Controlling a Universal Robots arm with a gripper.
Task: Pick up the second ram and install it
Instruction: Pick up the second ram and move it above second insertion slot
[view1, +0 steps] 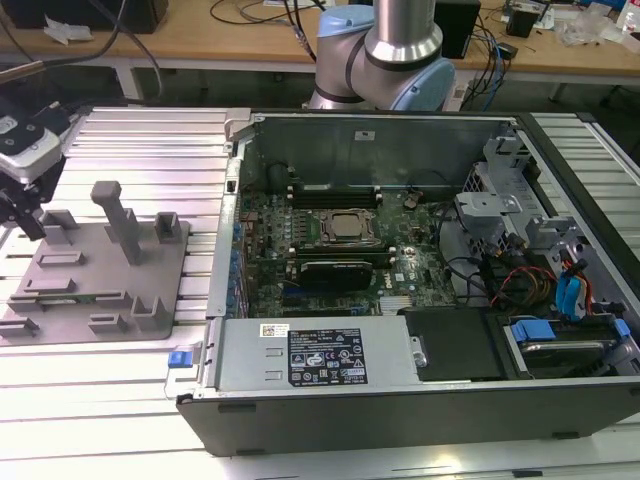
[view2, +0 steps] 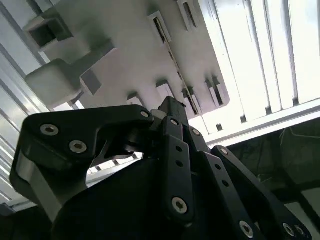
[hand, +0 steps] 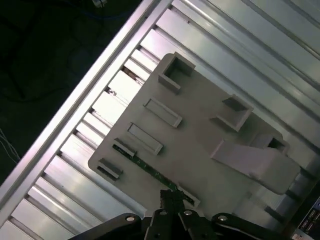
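One thin green ram (hand: 150, 167) stood on its long edge on the grey fixture plate (hand: 200, 125), close to one border of that plate. Its ends ran into small grey holders that rose from the plate. Small dark chips showed along its face in the first wrist view. It sat well apart from the plate's tall post (hand: 255, 162), with two shallow rectangular frames of the plate off to one side.

The gripper (hand: 171, 194) hung over the plate at the ram's end, and its dark fingers (hand: 162, 210) were drawn close together, with no gap to be seen between the tips. The tips lay in line with the ram's nearer holder. Whether they touched or pinched the stick could not be told. In the second wrist view the gripper (view2: 170, 102) pointed at the same row of holders on the plate (view2: 130, 55), with the post (view2: 55, 82) off to one side.

In the exterior view the gripper (view1: 25, 225) hovered at the end of the plate (view1: 100, 265) towards the exterior view's left. The post (view1: 120, 215) stood upright near the plate's middle. A ribbed metal table (view1: 140, 140) carried the plate. An open computer case (view1: 400, 150) lay just beside the plate, on the exterior view's right. The arm's base (view1: 380, 50) rose beyond that case, well apart from the plate.
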